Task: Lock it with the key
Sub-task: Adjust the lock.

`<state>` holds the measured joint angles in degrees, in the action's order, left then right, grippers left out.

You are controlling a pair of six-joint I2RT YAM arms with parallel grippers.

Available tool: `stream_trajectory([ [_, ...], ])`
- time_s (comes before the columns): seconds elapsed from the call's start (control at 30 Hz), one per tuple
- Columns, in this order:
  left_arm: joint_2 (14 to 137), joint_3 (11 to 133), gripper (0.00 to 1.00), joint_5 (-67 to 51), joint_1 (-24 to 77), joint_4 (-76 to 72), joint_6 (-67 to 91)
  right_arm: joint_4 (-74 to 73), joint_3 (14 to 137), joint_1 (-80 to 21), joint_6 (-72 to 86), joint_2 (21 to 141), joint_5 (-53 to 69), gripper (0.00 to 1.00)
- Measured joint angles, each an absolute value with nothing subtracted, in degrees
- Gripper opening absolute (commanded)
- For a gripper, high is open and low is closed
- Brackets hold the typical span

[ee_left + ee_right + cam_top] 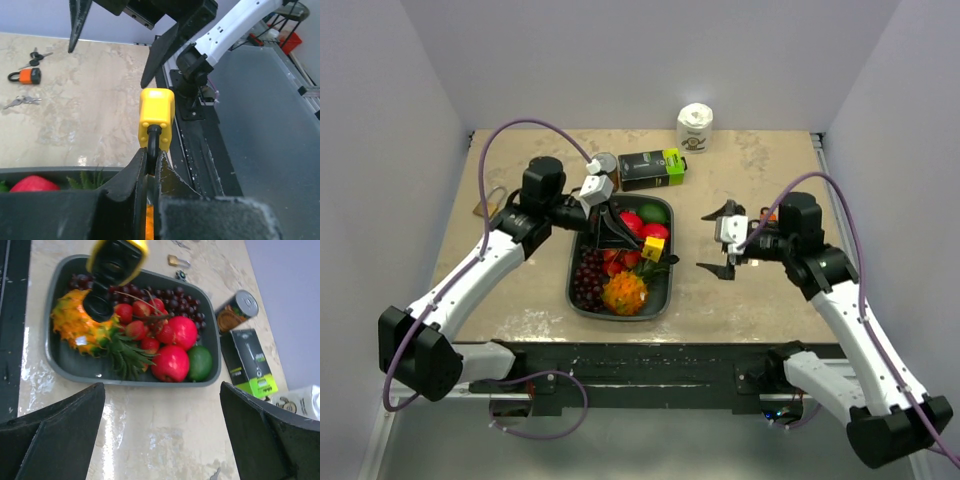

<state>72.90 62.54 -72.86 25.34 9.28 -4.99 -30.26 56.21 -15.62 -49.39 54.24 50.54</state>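
Note:
A yellow padlock (156,117) hangs over the fruit tray (665,300). My left gripper (151,150) is shut on its black shackle. From the right wrist view I see the padlock's dark underside (117,260), and a black-headed key sticks out of it. My right gripper (161,385) stands wide open and holds nothing, over bare table just right of the tray, its fingers (165,55) pointing at the padlock. Keys (35,56) and a silver bunch (17,101) lie on the table beside an orange padlock (25,76).
The dark tray (55,360) holds grapes, red apples, a lime and a spiky orange fruit (80,330). Behind it stand a black-and-green box (650,168), a can (603,163) and a white tub (695,127). A small brass padlock (177,261) lies beyond the tray.

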Motion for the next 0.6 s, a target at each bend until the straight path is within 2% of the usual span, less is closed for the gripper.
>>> stream_trajectory([
  [0.2,72.9,63.09,0.0,-73.95,28.82,11.0,-5.13,-32.14,54.08,-21.3,-54.43,48.16,50.41,0.97],
  [0.6,73.38,64.12,0.0,-73.14,33.21,11.66,-5.04,-34.85,55.33,-27.75,-56.05,47.48,50.39,0.91],
])
